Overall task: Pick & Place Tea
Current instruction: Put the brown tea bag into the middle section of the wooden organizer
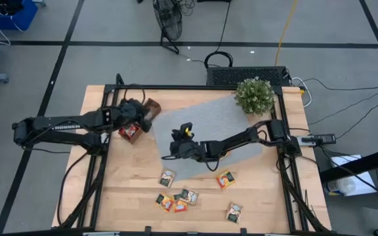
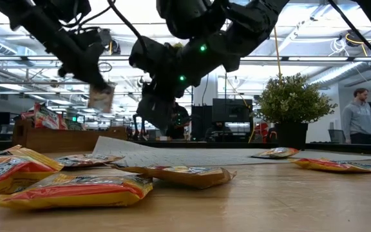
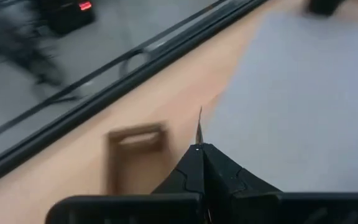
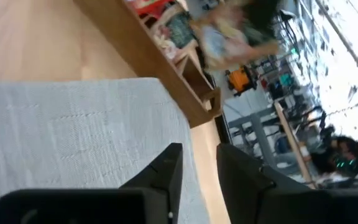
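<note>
One tea sachet [image 2: 100,96] hangs in the air in the low view, pinched by the left gripper [image 2: 95,80] above the wooden tray [image 2: 57,138]. In the left wrist view only the sachet's thin edge [image 3: 199,127] pokes up from between the clenched fingers [image 3: 188,171], so its face and colour cannot be read there; the tray below [image 3: 135,152] is a blur. From above, the left gripper [image 1: 140,113] covers most of the tray, of which only a brown corner [image 1: 153,105] and some red sachets inside it [image 1: 131,132] show.

The loose sachets [image 1: 176,202] lie mostly on the bare table [image 1: 261,196] near its front edge: a cluster of about four, one [image 1: 167,177] on the grey mat [image 1: 209,124] partly hidden under the right arm, one [image 1: 226,179] just off the mat, and one [image 1: 233,212] farther toward the front. In the low view they fill the foreground [image 2: 69,187], cut off on the left.

The right gripper [image 1: 179,145] hovers over the mat. In its wrist view the fingers [image 4: 166,174] stand slightly apart with nothing between them. A potted plant [image 1: 254,95] sits at the mat's far corner. A person [image 2: 356,116] stands in the room behind.
</note>
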`<state>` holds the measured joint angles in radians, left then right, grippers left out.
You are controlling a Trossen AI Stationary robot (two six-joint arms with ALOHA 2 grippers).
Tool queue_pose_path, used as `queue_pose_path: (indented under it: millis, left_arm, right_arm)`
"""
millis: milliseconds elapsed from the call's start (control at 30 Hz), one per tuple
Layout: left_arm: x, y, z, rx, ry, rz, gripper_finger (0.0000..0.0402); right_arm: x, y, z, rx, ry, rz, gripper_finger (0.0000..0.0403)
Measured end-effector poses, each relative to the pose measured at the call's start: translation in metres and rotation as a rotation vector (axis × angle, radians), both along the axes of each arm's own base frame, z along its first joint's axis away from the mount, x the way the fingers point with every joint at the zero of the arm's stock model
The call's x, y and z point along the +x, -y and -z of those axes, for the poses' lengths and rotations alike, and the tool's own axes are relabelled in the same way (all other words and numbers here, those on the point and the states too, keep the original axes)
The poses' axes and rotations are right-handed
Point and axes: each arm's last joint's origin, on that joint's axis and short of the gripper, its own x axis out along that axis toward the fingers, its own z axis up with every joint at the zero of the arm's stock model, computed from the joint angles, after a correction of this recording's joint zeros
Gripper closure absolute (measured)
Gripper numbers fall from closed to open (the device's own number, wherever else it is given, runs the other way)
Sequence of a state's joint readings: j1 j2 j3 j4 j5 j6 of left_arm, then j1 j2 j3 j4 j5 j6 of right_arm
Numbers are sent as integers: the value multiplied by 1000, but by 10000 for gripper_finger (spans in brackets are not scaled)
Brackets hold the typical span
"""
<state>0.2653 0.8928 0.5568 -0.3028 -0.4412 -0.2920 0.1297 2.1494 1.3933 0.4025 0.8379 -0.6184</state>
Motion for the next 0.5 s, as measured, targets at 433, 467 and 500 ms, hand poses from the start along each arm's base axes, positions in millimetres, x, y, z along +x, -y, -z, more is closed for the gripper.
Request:
queue_pose_path:
  millis: [433, 467, 500]
  left_arm:
    - [-22, 5, 59, 17, -35, -157, 401]
    - [-24, 5, 62, 25, -17, -162, 401]
    - [-27, 6, 66, 34, -4, -172, 401]
  right_arm:
    - [1, 18, -1, 41, 47, 54, 314]
    - [2, 17, -1, 42, 51, 52, 314]
    - [2, 17, -1, 43, 53, 50, 314]
